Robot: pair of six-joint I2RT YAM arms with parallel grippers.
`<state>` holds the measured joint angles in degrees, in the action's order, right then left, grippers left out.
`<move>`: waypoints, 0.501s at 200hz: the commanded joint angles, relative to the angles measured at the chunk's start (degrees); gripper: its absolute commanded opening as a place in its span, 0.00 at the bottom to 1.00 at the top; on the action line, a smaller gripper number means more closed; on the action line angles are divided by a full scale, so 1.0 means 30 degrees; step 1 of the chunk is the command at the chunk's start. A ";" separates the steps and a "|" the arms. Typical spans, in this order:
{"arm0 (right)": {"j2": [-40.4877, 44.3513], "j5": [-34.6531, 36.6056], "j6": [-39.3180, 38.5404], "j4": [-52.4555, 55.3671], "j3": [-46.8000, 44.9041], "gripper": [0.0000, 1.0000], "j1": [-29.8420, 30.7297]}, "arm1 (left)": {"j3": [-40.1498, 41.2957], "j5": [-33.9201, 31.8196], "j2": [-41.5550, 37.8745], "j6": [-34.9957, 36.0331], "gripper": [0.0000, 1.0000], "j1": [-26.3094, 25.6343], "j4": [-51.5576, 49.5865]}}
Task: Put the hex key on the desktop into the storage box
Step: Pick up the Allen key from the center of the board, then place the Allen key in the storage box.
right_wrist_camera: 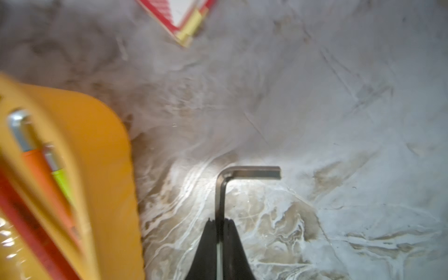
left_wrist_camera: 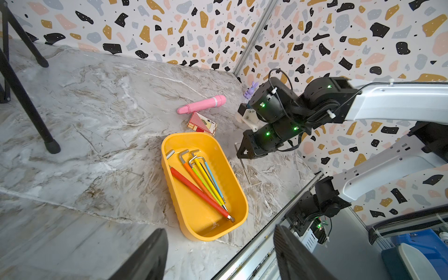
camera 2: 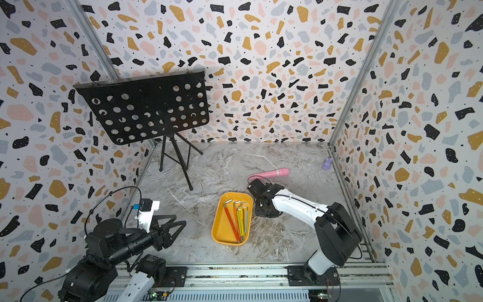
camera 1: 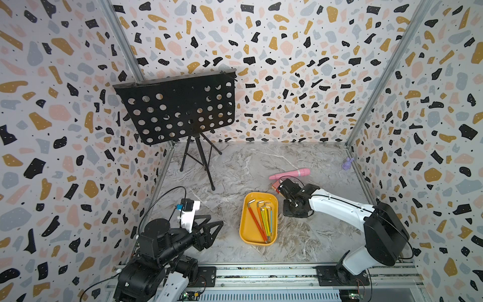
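Your right hand is pinching the bare steel hex key just beside the storage box, over the tabletop. Its long shank runs back between the fingers; the short leg bends away from the box. No readable writing anywhere. Your left hand sits open.

A robot test booth: speckled walls box in a marble bench, with two robot arms bolted to a metal rail.

Yellow-orange storage box, pink cylinder, grey-white brown-veined marble desktop.
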<state>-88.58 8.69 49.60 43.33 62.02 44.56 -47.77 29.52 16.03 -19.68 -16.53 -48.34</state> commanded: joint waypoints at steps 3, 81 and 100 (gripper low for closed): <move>0.0894 0.1090 -0.0696 0.1611 0.1882 0.00 0.0908 | 0.0116 0.0171 -0.0122 0.0233 0.73 0.0098 0.0988; -0.1174 -0.1053 -0.1787 0.0889 0.5309 0.00 0.3181 | 0.0122 0.0135 -0.0100 0.0237 0.73 0.0118 0.0973; -0.1875 -0.1994 -0.1685 0.0278 0.5269 0.00 0.3284 | 0.0117 0.0144 -0.0085 0.0233 0.73 0.0113 0.0975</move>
<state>-91.83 6.50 45.19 44.60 77.10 54.06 -47.77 29.52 16.03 -19.68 -16.51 -48.34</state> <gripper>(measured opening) 0.079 0.729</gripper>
